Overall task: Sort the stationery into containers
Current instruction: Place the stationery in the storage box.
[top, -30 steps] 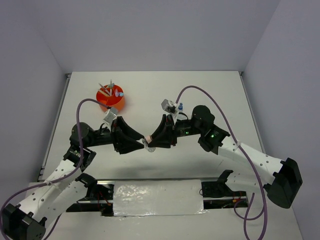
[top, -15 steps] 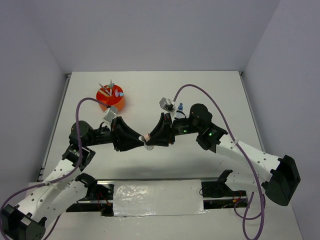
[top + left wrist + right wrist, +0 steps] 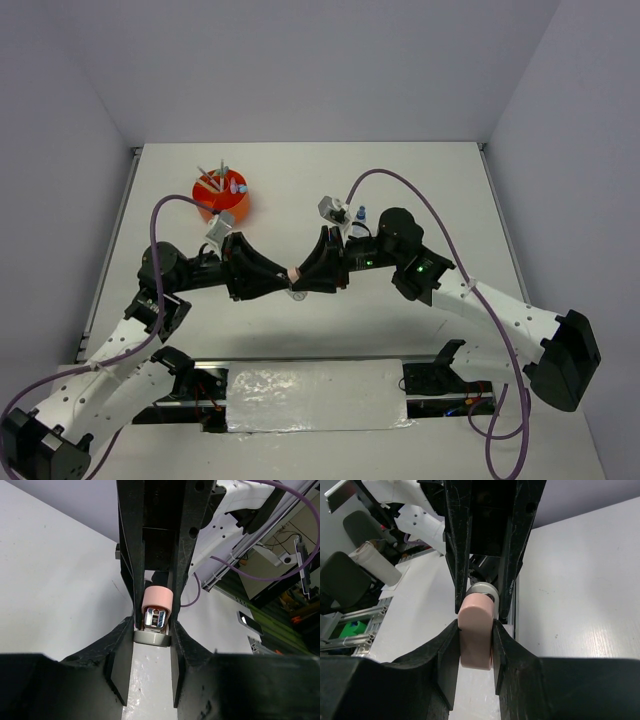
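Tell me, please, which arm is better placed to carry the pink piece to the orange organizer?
Left. Both the left gripper and the right gripper grip the pink piece mid-table, but the orange organizer stands far-left, on the left gripper's side; the right would have to reach across.

**A:** What do we see at centre?

**B:** A pink eraser, its metal clip and grey ring toward us, with the white table behind.

**A:** What holds it?

**B:** We note the left gripper, jaws pressed on the ring from below, and the right gripper, jaws flanking the pink body from above. A purple cable crosses at right.
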